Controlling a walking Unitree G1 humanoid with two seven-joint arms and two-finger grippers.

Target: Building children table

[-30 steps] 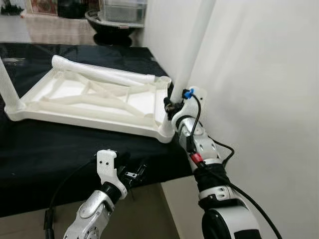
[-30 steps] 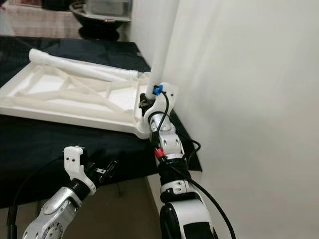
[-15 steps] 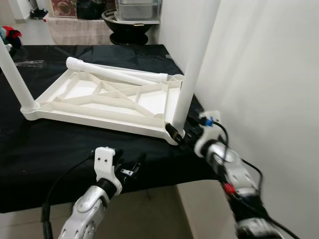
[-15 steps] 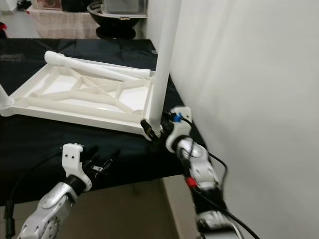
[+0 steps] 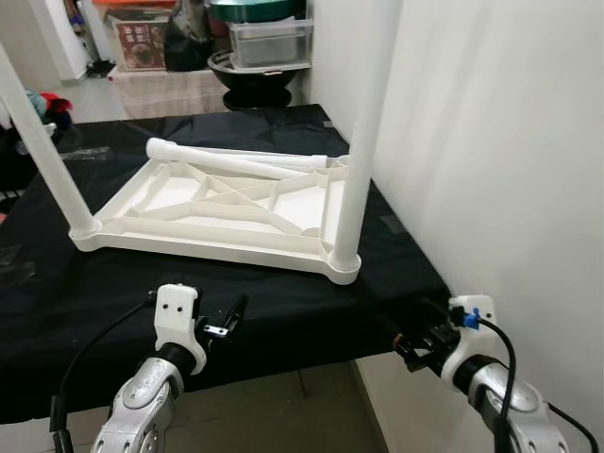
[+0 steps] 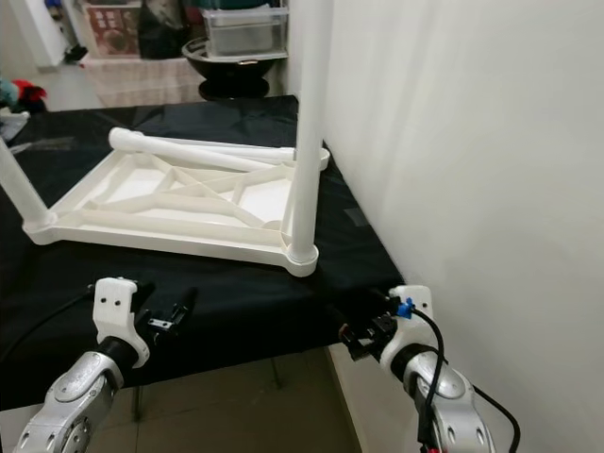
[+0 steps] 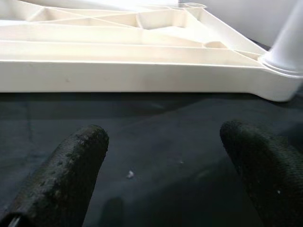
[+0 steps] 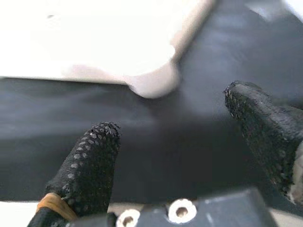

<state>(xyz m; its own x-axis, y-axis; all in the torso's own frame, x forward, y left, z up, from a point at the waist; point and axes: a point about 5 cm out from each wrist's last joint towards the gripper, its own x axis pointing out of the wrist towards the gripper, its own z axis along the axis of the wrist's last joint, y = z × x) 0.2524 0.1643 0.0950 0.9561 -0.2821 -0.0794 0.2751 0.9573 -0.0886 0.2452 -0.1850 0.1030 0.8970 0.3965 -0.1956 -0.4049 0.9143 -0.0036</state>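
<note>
White tabletop [image 5: 217, 212] lies upside down on black-covered desk [image 5: 57, 293], two legs upright, third leg [image 5: 236, 160] lying at far edge. Left claw [image 5: 229, 316] open, empty, near desk front. Right claw [image 8: 180, 137] open, empty, apparently at desk corner.

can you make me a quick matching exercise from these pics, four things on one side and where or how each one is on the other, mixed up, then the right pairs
Things:
1. loose white leg
2. upright white leg
3. left gripper
4. right gripper

Places or states:
A. standing in the upturned table top's near right corner socket
B. open, low by the black cloth's front right edge, beside the wall
C. lying flat along the table top's far edge
D. open, empty, in front of the table top's near edge

Pairs: 1-C, 2-A, 3-D, 4-B
</note>
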